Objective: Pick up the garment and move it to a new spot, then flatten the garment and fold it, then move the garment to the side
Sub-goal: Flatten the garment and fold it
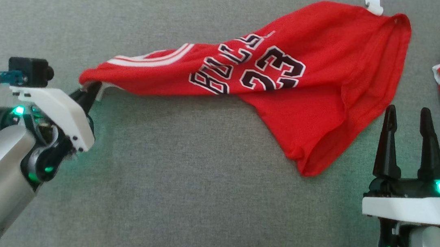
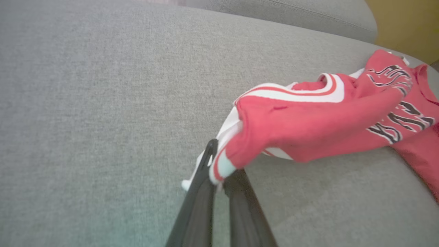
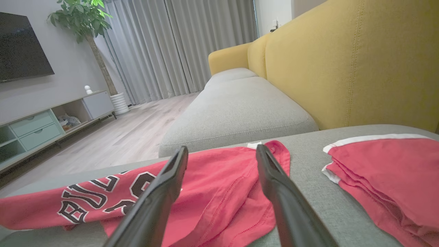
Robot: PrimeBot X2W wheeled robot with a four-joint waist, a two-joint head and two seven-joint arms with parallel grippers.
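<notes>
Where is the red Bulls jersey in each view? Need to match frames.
Head: jersey centre to upper right, left tip in the shut left gripper.
Left wrist: jersey right of centre, corner pinched in the left gripper.
Right wrist: jersey lower left to centre, behind the open right gripper.
Shared landmark: the black BULLS 23 print.

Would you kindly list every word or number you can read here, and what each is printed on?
"BULLS": on the red jersey, black letters edged white.
"23": on the same jersey, beside the word.
Its white tag: too small to read.
</notes>
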